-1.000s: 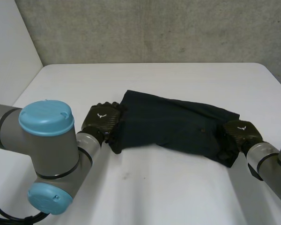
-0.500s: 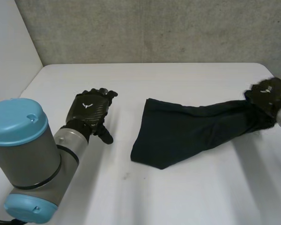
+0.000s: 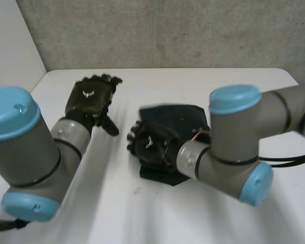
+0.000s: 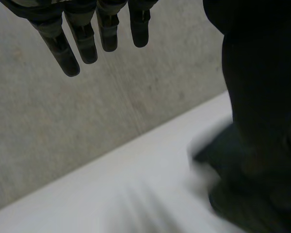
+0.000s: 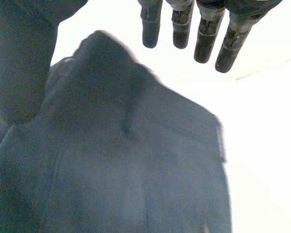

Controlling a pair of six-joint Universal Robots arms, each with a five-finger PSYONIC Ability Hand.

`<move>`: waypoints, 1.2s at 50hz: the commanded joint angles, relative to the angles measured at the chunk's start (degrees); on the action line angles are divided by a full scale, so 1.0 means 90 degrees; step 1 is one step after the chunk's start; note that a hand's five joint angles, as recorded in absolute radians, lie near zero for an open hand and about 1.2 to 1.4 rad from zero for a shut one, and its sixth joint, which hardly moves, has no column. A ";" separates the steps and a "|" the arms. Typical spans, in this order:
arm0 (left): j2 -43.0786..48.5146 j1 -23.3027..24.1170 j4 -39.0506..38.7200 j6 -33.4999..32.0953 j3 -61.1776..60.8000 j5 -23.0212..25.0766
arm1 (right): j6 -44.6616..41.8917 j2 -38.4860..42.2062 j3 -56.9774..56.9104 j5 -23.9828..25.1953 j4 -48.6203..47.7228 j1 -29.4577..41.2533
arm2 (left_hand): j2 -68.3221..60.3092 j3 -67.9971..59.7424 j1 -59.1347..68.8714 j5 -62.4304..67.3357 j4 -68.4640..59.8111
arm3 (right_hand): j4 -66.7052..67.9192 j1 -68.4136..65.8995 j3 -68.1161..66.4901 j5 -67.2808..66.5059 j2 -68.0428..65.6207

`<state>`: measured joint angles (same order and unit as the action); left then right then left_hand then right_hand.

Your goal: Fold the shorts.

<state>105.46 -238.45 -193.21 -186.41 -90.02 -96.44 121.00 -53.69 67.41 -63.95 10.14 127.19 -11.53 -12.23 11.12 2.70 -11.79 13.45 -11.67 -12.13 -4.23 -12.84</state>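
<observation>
Your open right hand (image 3: 150,145) is over the shorts (image 3: 180,119), lying long along its palm; your left hand (image 3: 89,97) is open too.

Straight-fingered robot hand (image 4: 82,41), shorts (image 4: 230,201) beside.

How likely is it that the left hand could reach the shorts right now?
Probably yes: the left hand is open beside the shorts, with bare table between them. The right hand covers part of the shorts.
</observation>
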 commanded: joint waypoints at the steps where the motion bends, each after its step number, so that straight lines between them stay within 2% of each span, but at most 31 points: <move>1: 0.0585 -0.0019 0.0012 -0.0011 0.1249 0.0090 | 0.4500 -0.1386 0.0069 -0.0218 -0.0550 -0.0889 | -0.0097 -0.0019 0.0142 -0.0033 -0.0068 | -0.0384 0.0185 0.0237 0.0469 0.0316; 4: 0.0898 0.0068 0.0041 -0.0001 0.1738 0.0100 | 0.5857 -0.1505 0.0108 -0.0539 -0.0541 -0.1356 | -0.0152 -0.0075 0.0198 0.0022 -0.0123 | -0.0384 0.0185 0.0237 0.0469 0.0316; 7: 0.1386 0.0292 0.0081 -0.0001 0.2315 0.0275 | 0.6224 -0.1485 0.0137 -0.0921 -0.0385 -0.1641 | -0.0190 -0.0112 0.0235 0.0060 -0.0161 | -0.0384 0.0185 0.0237 0.0469 0.0316; 11: 0.2108 0.0673 0.0236 0.0048 0.2901 0.0812 | 0.5844 -0.1261 0.0167 -0.1107 -0.0209 -0.1719 | -0.0302 -0.0224 0.0347 0.0172 -0.0273 | -0.0384 0.0185 0.0237 0.0469 0.0316; 14: 0.2461 0.0791 0.0451 0.0058 0.3058 0.0872 | 0.5464 -0.0853 0.0079 -0.1117 -0.0170 -0.1739 | -0.0321 -0.0243 0.0366 0.0191 -0.0292 | -0.0384 0.0185 0.0237 0.0469 0.0316; 18: 0.2998 0.0986 0.0841 0.0058 0.3263 0.0823 | 0.5248 -0.0238 -0.0028 -0.1078 -0.0170 -0.1749 | -0.0358 -0.0280 0.0403 0.0228 -0.0329 | -0.0384 0.0185 0.0237 0.0469 0.0316; 25: 0.3779 0.0957 0.1545 -0.0030 0.3507 0.0072 | 0.5024 0.0798 -0.0282 -0.1107 -0.0150 -0.1729 | -0.0508 -0.0430 0.0553 0.0378 -0.0479 | -0.0384 0.0185 0.0237 0.0469 0.0316; 29: 0.4014 0.0909 0.1984 -0.0371 0.3566 0.0022 | 0.4506 0.1024 -0.0312 -0.1156 -0.0160 -0.1739 | -0.0489 -0.0411 0.0534 0.0359 -0.0460 | -0.0384 0.0185 0.0237 0.0469 0.0316; 34: 0.3956 0.0938 0.2044 -0.0645 0.3566 0.0042 | 0.3959 0.0947 -0.0263 -0.1195 -0.0121 -0.1720 | -0.0396 -0.0318 0.0441 0.0266 -0.0367 | -0.0384 0.0185 0.0237 0.0469 0.0316; 36: 0.3839 0.0986 0.2053 -0.0665 0.3576 0.0052 | 0.3929 0.0762 -0.0253 -0.1205 -0.0101 -0.1681 | -0.0359 -0.0281 0.0404 0.0229 -0.0330 | -0.0384 0.0185 0.0237 0.0469 0.0316; 42: 0.2425 0.0967 0.2063 -0.0636 0.3488 0.0179 | 0.4182 -0.0429 -0.0107 -0.1224 -0.0325 -0.1690 | -0.0041 0.0037 0.0086 -0.0089 -0.0012 | -0.0384 0.0185 0.0237 0.0469 0.0316; 46: 0.1526 0.0850 0.2083 -0.0626 0.3342 0.0140 | 0.4894 -0.1239 -0.0029 -0.1750 -0.0833 -0.1739 | -0.0041 0.0037 0.0086 -0.0089 -0.0012 | -0.0384 0.0185 0.0237 0.0469 0.0316; 47: 0.1292 0.0782 0.2092 -0.0635 0.3303 0.0120 | 0.5224 -0.1531 -0.0019 -0.2139 -0.0969 -0.1729 | -0.0059 0.0019 0.0104 -0.0071 -0.0030 | -0.0384 0.0185 0.0237 0.0469 0.0316; 51: 0.0003 0.0139 0.2355 -0.0606 0.3088 0.0081 | 0.5628 -0.2293 -0.0077 -0.3115 -0.0835 -0.1739 | -0.0115 -0.0038 0.0161 -0.0015 -0.0086 | -0.0384 0.0185 0.0237 0.0469 0.0316; 53: -0.0545 -0.0350 0.2774 -0.0538 0.3049 0.0052 | 0.5570 -0.2471 -0.0126 -0.3391 -0.0601 -0.1739 | -0.0134 -0.0056 0.0179 0.0004 -0.0105 | -0.0384 0.0185 0.0237 0.0469 0.0316; 56: -0.0886 -0.0876 0.3544 -0.0266 0.3058 0.0100 | 0.5345 -0.2608 -0.0292 -0.3558 -0.0093 -0.1749 | -0.0116 -0.0038 0.0161 -0.0014 -0.0087 | -0.0384 0.0185 0.0237 0.0469 0.0316; 60: -0.1014 -0.1171 0.3977 0.0057 0.3019 0.0198 | 0.5247 -0.2618 -0.0458 -0.3588 0.0269 -0.1759 | -0.0097 -0.0019 0.0142 -0.0033 -0.0068 | -0.0384 0.0185 0.0237 0.0469 0.0316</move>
<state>99.76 -243.32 -164.87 -189.75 -62.47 -95.56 170.22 -76.32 65.47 -94.35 6.64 111.45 -12.62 -12.24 12.25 2.72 -12.33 13.45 -10.41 -12.01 -3.91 -12.84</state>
